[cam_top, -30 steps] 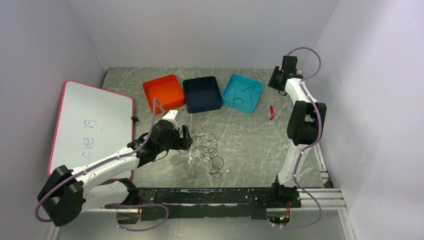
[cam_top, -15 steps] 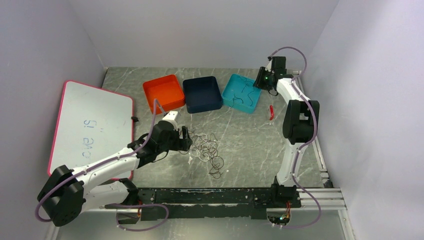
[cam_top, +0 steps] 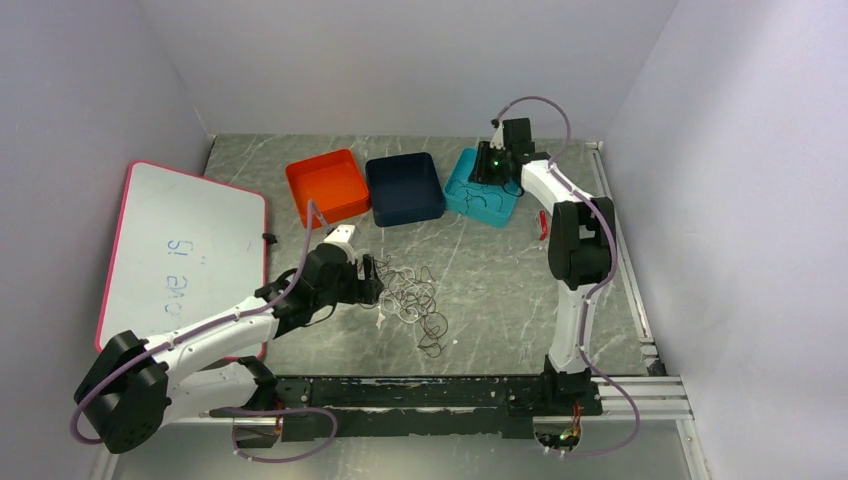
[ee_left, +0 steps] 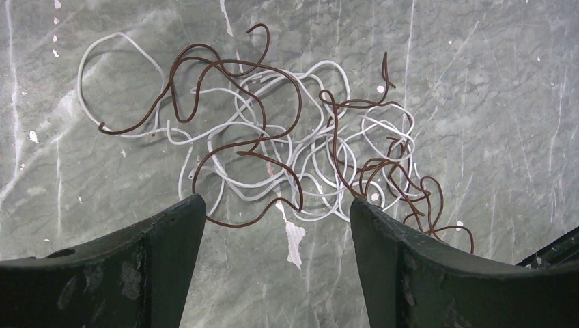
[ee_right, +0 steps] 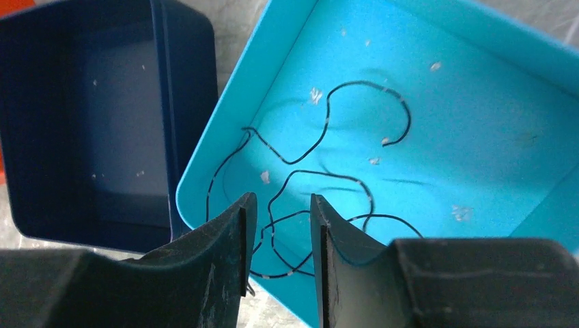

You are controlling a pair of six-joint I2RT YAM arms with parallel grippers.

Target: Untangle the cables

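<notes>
Left tool [ee_left: 276,205] hangs released just over the grey marbled table [ee_left: 478,82], its 2 dark jaws spread wide and gripping nothing. The tangle of thin, curly brownish-red and white cables [ee_left: 273,147] lies on the table right ahead of the jaw tips, and 1 brownish-red loop runs across the gap between them.

The step in hand looks like the right tool reaching for the black cable in the turquoise tray, while the left one waits. To pick 1 strand out of this heap well, I would aim at a loop that stands free at the near edge, not at the dense knot on the right of the wrist view. The jaws should come down around that 1 wire only, close fully, then lift slowly so the other strands can slide off. These wires look light and floppy, so the whole heap may rise with the chosen strand.

From its base the left arm [cam_top: 220,325] lies low and stretched, forearm running rightward, wrist tipped down at the heap's left side. Folded high at the elbow, the right arm [cam_top: 575,240] reaches to the back of the table. Its right tool [ee_right: 281,205] hovers over a turquoise plastic tray [ee_right: 478,123] beside a dark-blue square tray [ee_right: 102,123], jaws narrowly apart with nothing visibly pinched. A thin black cable [ee_right: 295,162] lies curled inside the turquoise tray.
</notes>
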